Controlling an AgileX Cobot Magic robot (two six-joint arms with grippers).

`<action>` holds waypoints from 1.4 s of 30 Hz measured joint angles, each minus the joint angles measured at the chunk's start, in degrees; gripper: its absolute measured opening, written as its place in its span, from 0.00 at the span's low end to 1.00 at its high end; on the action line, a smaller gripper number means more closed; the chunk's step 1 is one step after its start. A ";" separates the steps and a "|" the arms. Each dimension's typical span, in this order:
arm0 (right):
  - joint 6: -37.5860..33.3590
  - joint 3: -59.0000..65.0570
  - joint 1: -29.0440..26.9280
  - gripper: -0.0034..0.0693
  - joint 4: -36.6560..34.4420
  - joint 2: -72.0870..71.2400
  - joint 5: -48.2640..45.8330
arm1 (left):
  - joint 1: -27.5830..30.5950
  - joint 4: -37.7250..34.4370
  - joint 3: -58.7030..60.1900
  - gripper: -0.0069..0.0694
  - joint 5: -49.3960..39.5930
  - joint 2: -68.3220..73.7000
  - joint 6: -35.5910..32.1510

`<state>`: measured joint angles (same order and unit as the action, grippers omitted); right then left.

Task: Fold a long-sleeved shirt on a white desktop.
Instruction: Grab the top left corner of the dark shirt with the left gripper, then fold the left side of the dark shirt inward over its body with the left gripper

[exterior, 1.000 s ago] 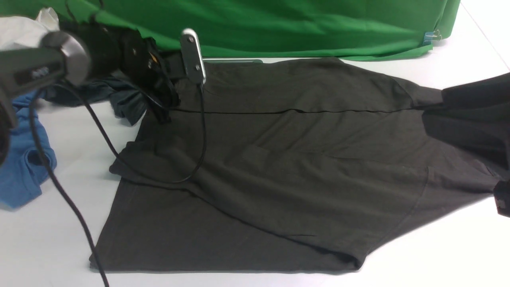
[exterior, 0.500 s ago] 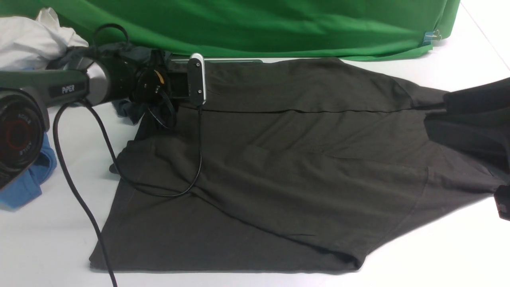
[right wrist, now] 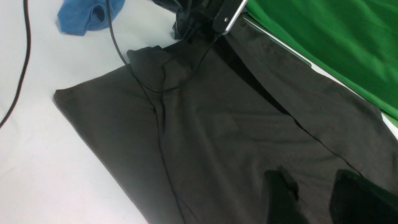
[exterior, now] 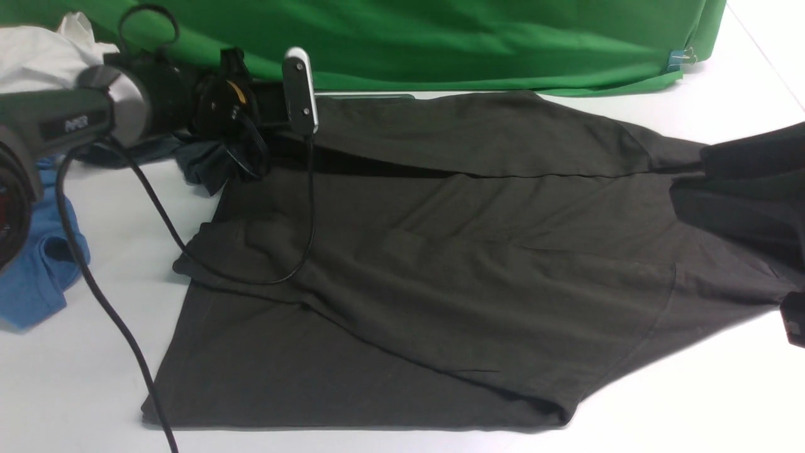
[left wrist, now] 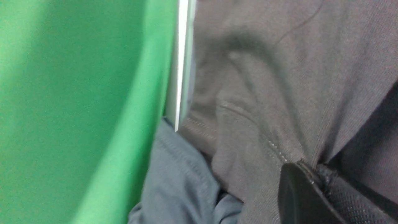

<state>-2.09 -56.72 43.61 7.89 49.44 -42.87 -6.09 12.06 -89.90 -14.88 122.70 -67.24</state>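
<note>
Fingertips of our left claw (left wrist: 314,179) are mostly cut off, but we see them clamped on the shirt (exterior: 440,264) hem; shirt sprawls on the desk (exterior: 692,409) to its right. Right claw (right wrist: 311,180) gapes above it.

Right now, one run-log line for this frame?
left hand: shut on long-sleeved shirt far edge, edge lifted | right hand: open over shirt | fold: unfinished

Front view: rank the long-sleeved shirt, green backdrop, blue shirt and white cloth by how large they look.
1. long-sleeved shirt, by far the largest
2. green backdrop
3. blue shirt and white cloth: they look much alike, and both are cropped and partly hidden, so I will not rank them.
</note>
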 joint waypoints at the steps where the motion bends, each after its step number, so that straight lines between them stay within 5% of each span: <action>1: 0.00 0.00 0.00 0.38 0.00 0.00 0.00 | -0.06 -0.05 0.00 0.13 -1.91 -0.87 0.00; 25: 0.00 0.00 0.00 0.37 0.05 0.00 -1.67 | -0.51 -8.72 0.66 0.13 -41.19 -16.05 2.54; 32: -0.57 0.00 0.00 0.37 0.05 0.00 -2.71 | -0.51 -8.82 8.19 0.14 -44.20 -16.45 6.08; 37: -1.22 0.00 0.00 0.38 0.05 0.00 -3.14 | -0.51 -7.42 13.24 0.25 -41.82 -16.45 8.44; 42: -1.48 0.00 0.00 0.38 0.05 0.00 -3.94 | -0.51 -9.57 14.30 0.56 -42.06 -16.83 11.97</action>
<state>-3.58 -56.72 43.61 7.95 49.44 -46.82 -6.60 2.49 -75.60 -56.93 105.87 -55.27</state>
